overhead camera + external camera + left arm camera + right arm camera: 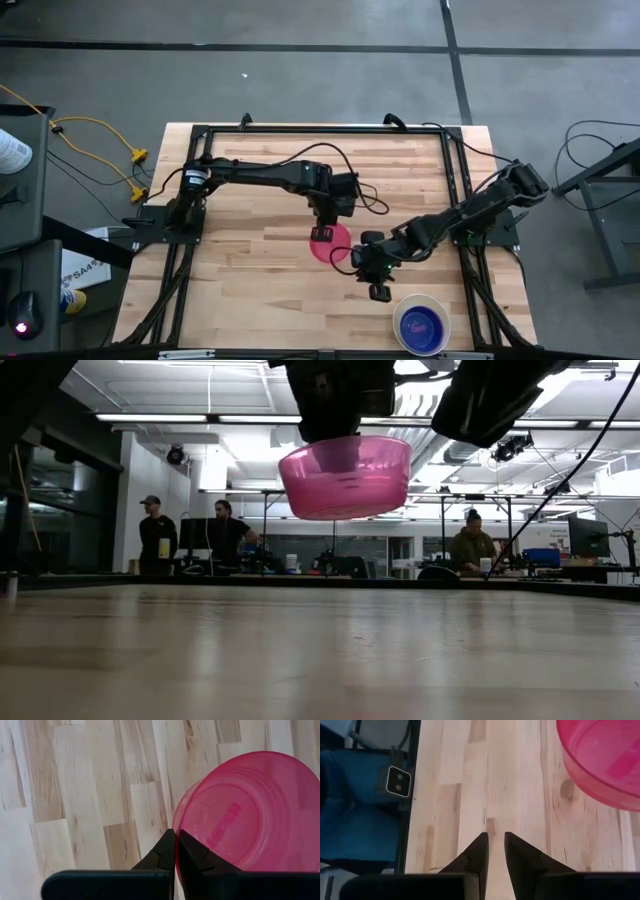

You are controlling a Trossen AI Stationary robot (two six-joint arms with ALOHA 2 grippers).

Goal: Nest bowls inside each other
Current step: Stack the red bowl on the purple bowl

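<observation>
Pinkish-red bowl (345, 476) being carried above the table (250, 270) by the left gripper (176, 851).
Its fingers are pinching the rim near table centre; the right gripper (495, 846), narrowly parted and empty, is waiting at four o'clock. Next: lowering into the blue bowl (421, 325) nested in the white bowl (400, 311), at five o'clock.

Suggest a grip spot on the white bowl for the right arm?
Probably its rim. The white bowl sits upright, mouth up, with a blue bowl nested inside. Come from above with the right gripper and pinch the wall on the side nearest it.
</observation>
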